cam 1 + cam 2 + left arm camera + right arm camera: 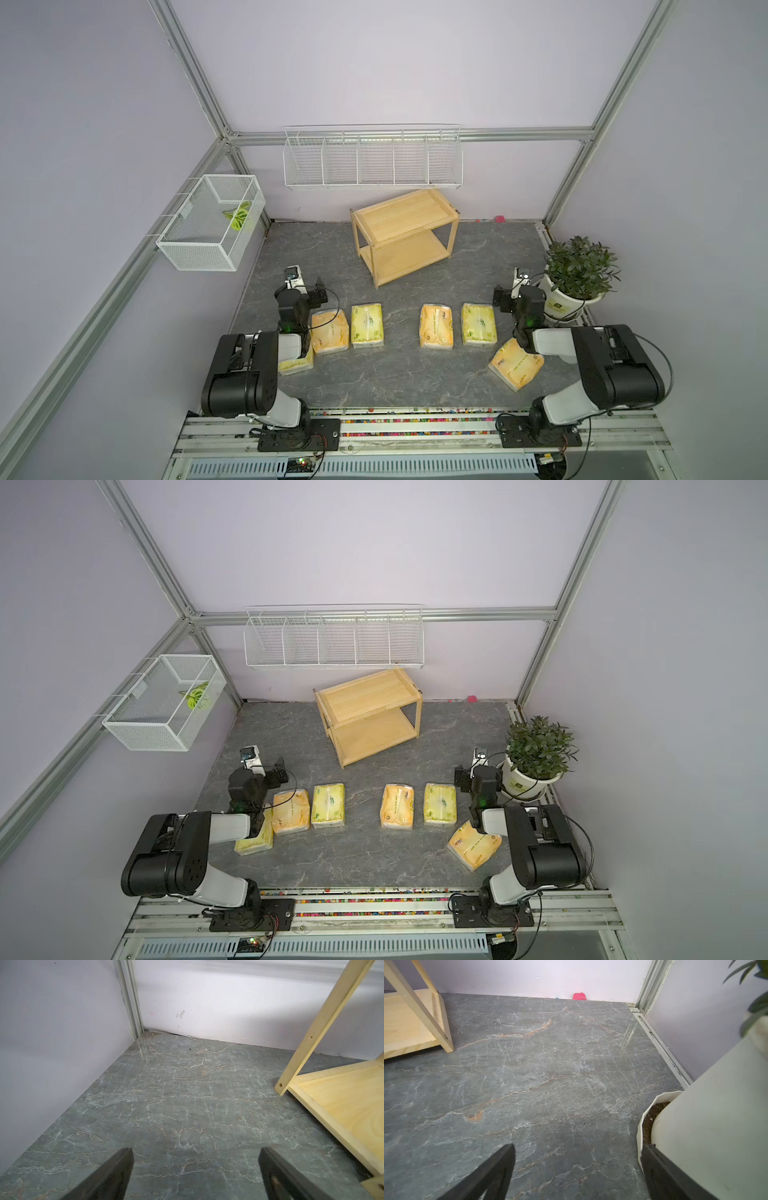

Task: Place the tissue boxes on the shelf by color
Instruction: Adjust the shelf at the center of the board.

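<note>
1. Nearest the lens in both top views, the left arm (245, 374) and the right arm (611, 365) rise from a rail (415, 428) at the near edge of the grey marbled table (395, 386). Well beyond them, the light wooden shelf (405, 235) stands skewed close to the back wall (395, 83).
2. Same views: all six tissue boxes (328, 806) lie on the table in front of the shelf, well apart from it. Toward the shelf's left are a yellow-green pack (296, 362) half under the left arm, an orange pack (329, 332) and a second yellow-green pack (367, 325). Toward its right are an orange pack (436, 326), a yellow-green pack (478, 324) and a tilted orange pack (515, 365) partly under the right arm.
3. Above the shelf a white wire rack (334, 640) hangs on the back wall. A mesh basket (164, 702) hangs far to the shelf's left, and a potted plant (536, 754) stands to its right.
4. Left wrist view: the left gripper (195, 1150) hovers over the table off the shelf's left front post, its fingers (116, 1169) spread wide with nothing between them.
5. Right wrist view: the right gripper (577, 1148) is splayed too and holds nothing. One finger sits just beside the plant's white pot (716, 1115); whether it touches, I cannot tell. A pink scrap (579, 996) lies against the back wall to the shelf's right.
</note>
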Available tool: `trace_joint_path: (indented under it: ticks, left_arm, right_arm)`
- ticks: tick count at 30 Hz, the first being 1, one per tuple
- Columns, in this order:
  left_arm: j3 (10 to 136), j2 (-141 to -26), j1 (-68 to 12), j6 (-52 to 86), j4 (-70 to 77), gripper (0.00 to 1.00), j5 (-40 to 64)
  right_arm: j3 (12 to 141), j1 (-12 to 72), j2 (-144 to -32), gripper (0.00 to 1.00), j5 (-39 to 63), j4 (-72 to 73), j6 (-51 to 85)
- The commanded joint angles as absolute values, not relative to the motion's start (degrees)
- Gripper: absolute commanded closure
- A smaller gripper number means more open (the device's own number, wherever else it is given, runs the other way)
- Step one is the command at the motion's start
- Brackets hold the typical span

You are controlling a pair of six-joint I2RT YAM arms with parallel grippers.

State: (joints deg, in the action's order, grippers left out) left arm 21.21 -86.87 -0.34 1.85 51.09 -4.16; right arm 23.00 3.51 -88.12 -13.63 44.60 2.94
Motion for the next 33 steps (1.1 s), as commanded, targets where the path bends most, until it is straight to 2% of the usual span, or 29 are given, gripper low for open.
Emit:
trace_joint_path:
  ticks: [1,25,27,29,33]
  left_arm:
    - [21.5,-86.7,-0.2,2.1,50.7,0.00,-3.5]
    - [22.3,-85.6,-0.2,1.6,49.2,0.00,-3.3]
    - [25.6,-81.6,-0.2,2.0,39.8,0.00,-3.7]
    - [29.8,-78.2,-0.2,3.6,29.8,0.00,-6.3]
    - [33.8,-72.4,-0.4,6.5,18.9,0.00,-5.5]
  right_arm:
    - [23.4,3.4,-87.1,0.01,-13.3,45.8,2.8]
    - [22.4,3.4,-86.1,0.01,-14.0,49.1,2.3]
    - [24.3,3.6,-80.2,0.01,-14.8,40.3,2.4]
    - [30.6,3.8,-74.6,0.01,-15.6,23.0,6.0]
    - [45.6,3.6,-72.3,0.01,-19.7,-8.5,30.0]
